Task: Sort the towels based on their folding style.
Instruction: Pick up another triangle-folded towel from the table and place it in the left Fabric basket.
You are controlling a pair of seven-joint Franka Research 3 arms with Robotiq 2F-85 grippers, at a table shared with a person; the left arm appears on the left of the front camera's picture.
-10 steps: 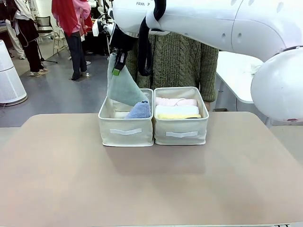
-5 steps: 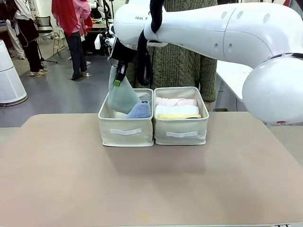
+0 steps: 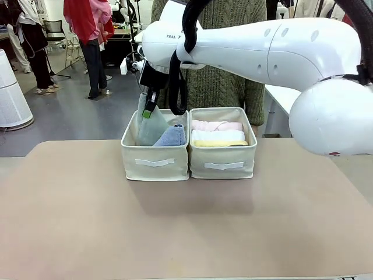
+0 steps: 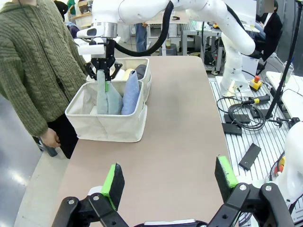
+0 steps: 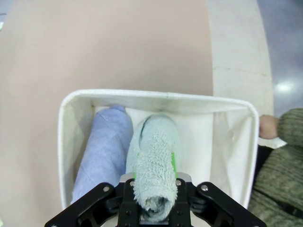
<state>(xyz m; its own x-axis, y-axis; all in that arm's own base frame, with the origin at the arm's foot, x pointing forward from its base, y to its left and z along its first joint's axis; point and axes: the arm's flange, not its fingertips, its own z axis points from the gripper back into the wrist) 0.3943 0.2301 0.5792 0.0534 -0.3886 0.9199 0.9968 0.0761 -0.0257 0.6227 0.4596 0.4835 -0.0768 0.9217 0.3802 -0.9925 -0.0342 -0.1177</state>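
On the table (image 3: 175, 233), I see R fingers (image 3: 150, 108) clamped on teal cone towel (image 3: 148, 125) in left box (image 3: 154, 162); L fingers (image 4: 168, 177) spread, empty.

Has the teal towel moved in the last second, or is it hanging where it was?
Yes. The pale teal towel, held by the right gripper, has dropped lower into the left fabric box, beside the lavender-blue towel.

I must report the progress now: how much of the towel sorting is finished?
Nearly finished. Done: rolled towels lie in the right box, and the lavender-blue cone stands in the left box. In hand: the right gripper is shut on the pale teal cone, inside that left box. Left: releasing it.
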